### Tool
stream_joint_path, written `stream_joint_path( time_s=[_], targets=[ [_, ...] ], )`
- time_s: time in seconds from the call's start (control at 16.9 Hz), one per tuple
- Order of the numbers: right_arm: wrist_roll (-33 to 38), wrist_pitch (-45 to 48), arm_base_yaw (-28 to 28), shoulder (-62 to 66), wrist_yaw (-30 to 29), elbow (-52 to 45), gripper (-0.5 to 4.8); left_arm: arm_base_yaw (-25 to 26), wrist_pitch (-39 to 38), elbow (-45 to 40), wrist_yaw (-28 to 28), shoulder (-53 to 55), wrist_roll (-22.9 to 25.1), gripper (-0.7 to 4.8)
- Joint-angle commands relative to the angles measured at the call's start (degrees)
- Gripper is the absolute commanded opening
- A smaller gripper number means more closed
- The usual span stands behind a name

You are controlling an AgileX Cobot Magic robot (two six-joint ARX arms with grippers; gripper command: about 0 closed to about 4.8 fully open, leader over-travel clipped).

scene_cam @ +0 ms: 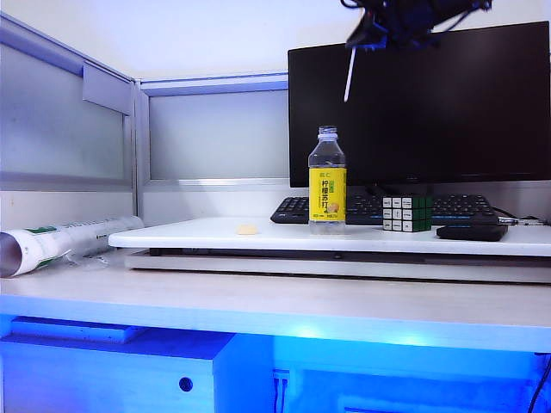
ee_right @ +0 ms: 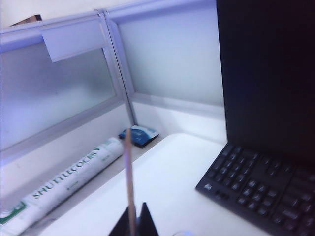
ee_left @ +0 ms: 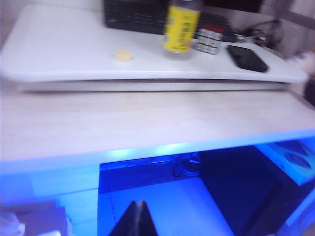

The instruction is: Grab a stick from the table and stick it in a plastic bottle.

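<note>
The clear plastic bottle with its yellow label stands upright and uncapped on the raised white board of the table. High above it, a little to the right of its mouth, my right gripper is shut on the thin pale stick, which hangs down in front of the monitor, well clear of the bottle. The right wrist view shows the stick clamped in the right gripper. My left gripper is shut and empty, low in front of the table edge, far from the bottle.
A Rubik's cube and a black phone lie right of the bottle, and a keyboard behind it. A small beige lump sits to its left. A white shuttlecock tube lies at far left. The black monitor stands behind.
</note>
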Motion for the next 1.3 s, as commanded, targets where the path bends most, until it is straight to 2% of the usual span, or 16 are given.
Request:
stream_joint_path(
  time_s=[0.06,0.41,0.65,0.83,1.12,1.3],
  targets=[
    [-1.6,-0.2,0.1,0.6,1.4,0.8,-0.05,0.0,4.3,0.1,3.4,0.0,1.6,-0.05],
    [-3.1,2.7,0.9,3.8,1.5,3.0,-0.05,0.0,16.4,0.1,6.7,0.0,0.9,-0.05],
    [-4.3,-2.6,1.1,9.2,1.6,13.4,-0.05,0.0,23.5,0.1,7.0,0.0,-3.9,-0.05],
    [-4.3,-4.1,1.1,11.1,2.4,15.6,-0.05,0.0,28.1,0.0,7.0,0.0,-6.0,-0.05],
    [-4.3,-2.9,1.9,13.5,2.7,15.8,-0.05,0.0,29.9,0.0,7.1,0.0,-7.9,-0.05],
    [-4.3,-0.3,1.9,14.2,4.8,15.8,-0.05,0.0,30.3,0.0,8.5,0.0,-9.0,-0.05]
  ],
)
